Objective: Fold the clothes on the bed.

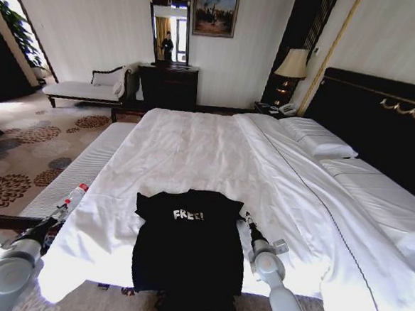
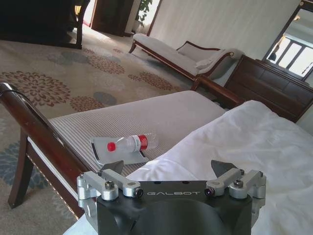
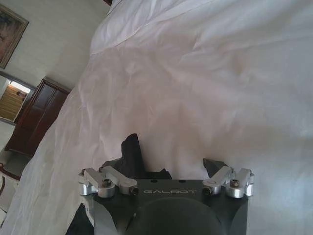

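Right hand (image 3: 166, 169) agape beside T-shirt (image 3: 132, 152)

My two arms showing pale grey rounded shells with black joints, each pincer, left (image 2: 171, 169) and right (image 3: 168, 166), wearing a black body lettered GALBOT, silver screwed brackets, dark pointed fingertips (image 2: 221, 168) gaping wide

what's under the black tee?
The black T-shirt lies flat on the bed's white sheet, which shows beyond it and on both sides; the patch beneath is covered. Its near hem runs past the mattress edge.
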